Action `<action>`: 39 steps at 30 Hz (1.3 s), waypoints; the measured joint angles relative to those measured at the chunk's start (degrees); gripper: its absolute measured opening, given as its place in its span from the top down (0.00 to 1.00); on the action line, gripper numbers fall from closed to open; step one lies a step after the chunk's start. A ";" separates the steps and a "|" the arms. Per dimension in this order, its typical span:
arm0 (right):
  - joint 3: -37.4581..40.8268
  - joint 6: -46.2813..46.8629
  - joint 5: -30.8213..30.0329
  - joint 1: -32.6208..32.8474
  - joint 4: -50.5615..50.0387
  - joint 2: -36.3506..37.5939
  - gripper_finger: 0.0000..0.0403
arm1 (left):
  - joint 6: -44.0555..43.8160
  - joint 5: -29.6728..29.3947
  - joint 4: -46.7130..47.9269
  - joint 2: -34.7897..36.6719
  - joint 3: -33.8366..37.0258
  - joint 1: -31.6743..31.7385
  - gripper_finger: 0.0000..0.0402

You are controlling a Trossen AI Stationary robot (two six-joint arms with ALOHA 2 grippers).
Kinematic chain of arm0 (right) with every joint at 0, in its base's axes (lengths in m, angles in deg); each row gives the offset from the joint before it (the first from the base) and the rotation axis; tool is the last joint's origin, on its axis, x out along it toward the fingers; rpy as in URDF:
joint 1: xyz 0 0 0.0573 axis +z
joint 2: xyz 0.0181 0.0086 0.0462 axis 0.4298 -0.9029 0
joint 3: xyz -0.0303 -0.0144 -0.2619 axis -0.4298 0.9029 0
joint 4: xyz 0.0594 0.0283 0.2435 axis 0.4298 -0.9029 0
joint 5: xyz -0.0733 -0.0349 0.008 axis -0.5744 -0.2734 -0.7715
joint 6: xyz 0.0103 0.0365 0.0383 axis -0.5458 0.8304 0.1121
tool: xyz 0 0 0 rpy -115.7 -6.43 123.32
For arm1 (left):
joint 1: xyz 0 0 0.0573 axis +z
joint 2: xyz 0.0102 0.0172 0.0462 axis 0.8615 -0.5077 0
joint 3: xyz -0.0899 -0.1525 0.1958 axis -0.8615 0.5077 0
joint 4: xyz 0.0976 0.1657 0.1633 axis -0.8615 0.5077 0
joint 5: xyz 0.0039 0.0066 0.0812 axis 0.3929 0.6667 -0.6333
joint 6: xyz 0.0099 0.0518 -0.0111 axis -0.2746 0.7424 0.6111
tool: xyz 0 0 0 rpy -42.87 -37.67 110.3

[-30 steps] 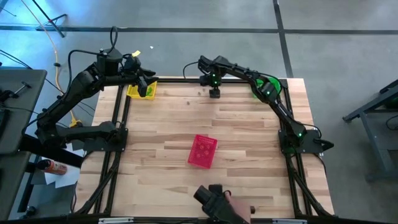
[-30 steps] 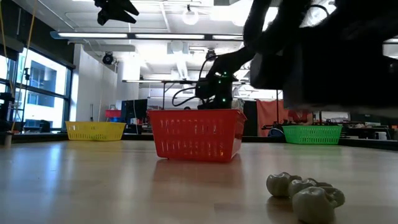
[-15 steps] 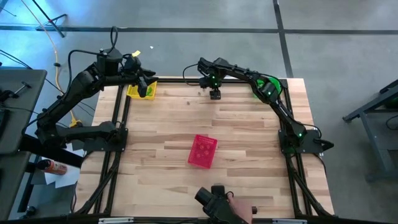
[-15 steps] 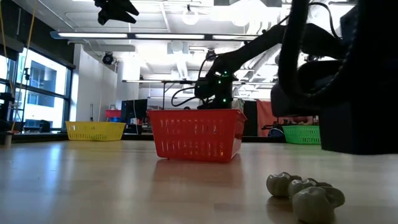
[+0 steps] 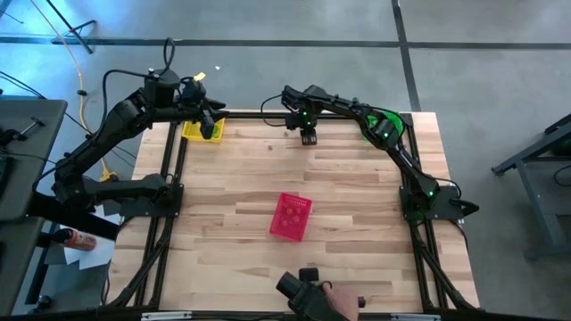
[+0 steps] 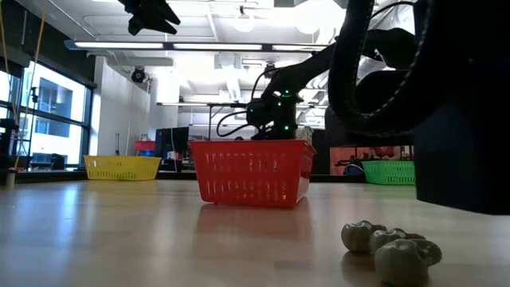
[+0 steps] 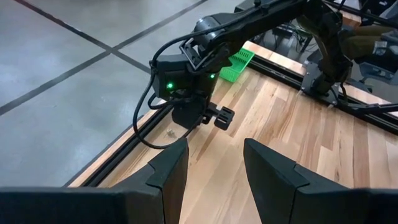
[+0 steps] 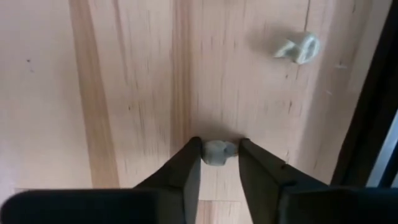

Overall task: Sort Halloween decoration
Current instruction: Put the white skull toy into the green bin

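Compared with a second ago, the right claw (image 8: 219,163) is narrowing its fingers around a pale trinket (image 8: 216,152) on the bench (image 5: 357,205), while a dark bulk close to the low camera is sliding rightward across that view. Landmark here is the red basket (image 5: 290,217), sitting mid-bench: the right arm is reaching to the far edge beyond it, the left claw (image 5: 211,123) is hovering with fingers apart over the yellow basket (image 5: 194,132) at the far-left corner, and the green basket (image 5: 385,120) is sitting at the far-right corner. The trinket is lying between the right fingertips, which are touching or nearly touching its sides; whether the grip is already firm cannot be told. Being so small and rounded, it could squirt out sideways if the pads are closing off-centre, or drop on the lift. A second pale trinket (image 8: 298,48) is lying near the bench edge rail, where a nudge could roll it off. A cluster of pale trinkets (image 6: 390,249) is waiting on the near side of the red basket.
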 joint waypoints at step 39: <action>0.26 2.29 2.63 -0.09 1.16 3.49 0.83 | 1.49 0.02 1.77 -0.07 0.01 0.00 0.63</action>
